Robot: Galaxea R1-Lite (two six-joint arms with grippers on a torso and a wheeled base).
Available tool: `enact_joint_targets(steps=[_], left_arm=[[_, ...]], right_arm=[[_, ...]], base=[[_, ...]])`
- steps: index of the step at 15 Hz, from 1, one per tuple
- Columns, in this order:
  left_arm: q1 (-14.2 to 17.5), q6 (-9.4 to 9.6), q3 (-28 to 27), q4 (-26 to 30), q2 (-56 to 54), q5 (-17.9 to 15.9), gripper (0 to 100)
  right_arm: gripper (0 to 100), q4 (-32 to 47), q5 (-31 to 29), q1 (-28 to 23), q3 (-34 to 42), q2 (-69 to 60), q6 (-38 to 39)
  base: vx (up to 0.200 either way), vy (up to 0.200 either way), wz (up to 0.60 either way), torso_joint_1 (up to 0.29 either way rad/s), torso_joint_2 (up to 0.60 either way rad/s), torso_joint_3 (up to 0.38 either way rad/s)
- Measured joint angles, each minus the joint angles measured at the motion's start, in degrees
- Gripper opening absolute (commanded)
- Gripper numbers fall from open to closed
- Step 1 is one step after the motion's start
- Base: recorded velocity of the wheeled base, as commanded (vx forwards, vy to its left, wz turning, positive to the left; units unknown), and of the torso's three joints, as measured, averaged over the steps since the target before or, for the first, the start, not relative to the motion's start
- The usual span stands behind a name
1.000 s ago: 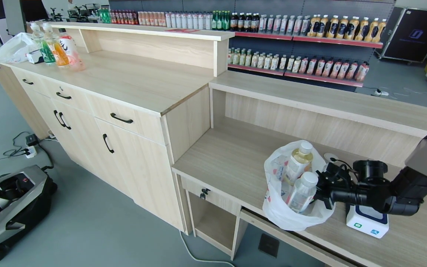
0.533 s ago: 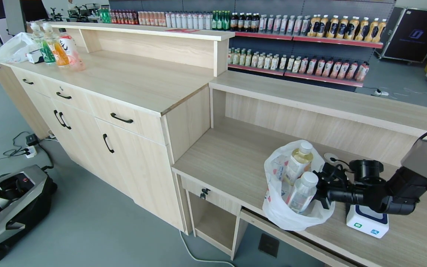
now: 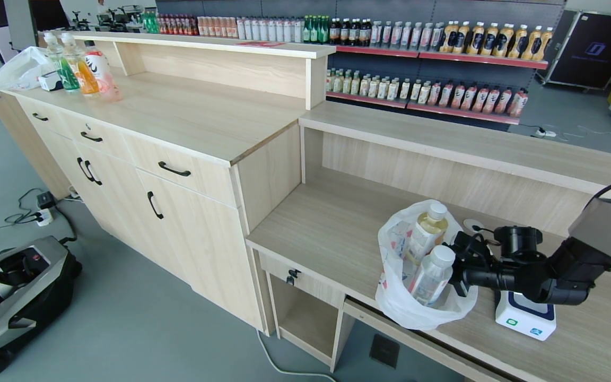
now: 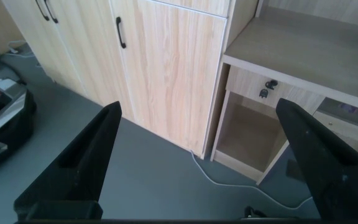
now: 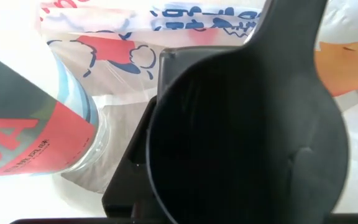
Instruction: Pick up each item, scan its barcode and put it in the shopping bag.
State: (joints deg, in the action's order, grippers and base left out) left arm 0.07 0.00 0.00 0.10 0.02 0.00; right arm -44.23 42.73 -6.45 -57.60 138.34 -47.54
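Note:
A white shopping bag [image 3: 398, 305] stands on the low wooden desk [image 3: 332, 228]. Inside it a yellow drink bottle [image 3: 426, 229] and a clear bottle [image 3: 433, 273] stand upright, both with white caps. My right gripper [image 3: 456, 273] is at the bag's right rim, right beside the clear bottle. Close up, that bottle's red and black label [image 5: 23, 118] lies against the crumpled bag plastic [image 5: 191, 25]. A white scanner box [image 3: 525, 317] sits on the desk under my right wrist. My left gripper [image 4: 197, 112] hangs open over the grey floor, holding nothing.
Three more bottles [image 3: 80, 66] and another white bag [image 3: 11, 71] stand at the far left of the tall counter. Stocked drink shelves [image 3: 422, 58] line the back wall. Cabinet doors [image 4: 166, 68] and the desk's open cubby [image 4: 253, 134] are ahead of my left arm.
My right arm has moved only slightly at the bag's rim. The bag and both bottles have barely moved.

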Motion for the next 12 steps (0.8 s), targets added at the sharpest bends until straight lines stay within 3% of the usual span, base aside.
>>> enact_joint_targets(steps=[12], left_arm=[[0.0,0.0,0.0,0.0,0.0,0.0,100]], right_arm=[[0,0.99,-1.01,0.3,0.79,-0.2,-1.43]], base=[[0.0,0.0,0.0,0.0,0.0,0.0]])
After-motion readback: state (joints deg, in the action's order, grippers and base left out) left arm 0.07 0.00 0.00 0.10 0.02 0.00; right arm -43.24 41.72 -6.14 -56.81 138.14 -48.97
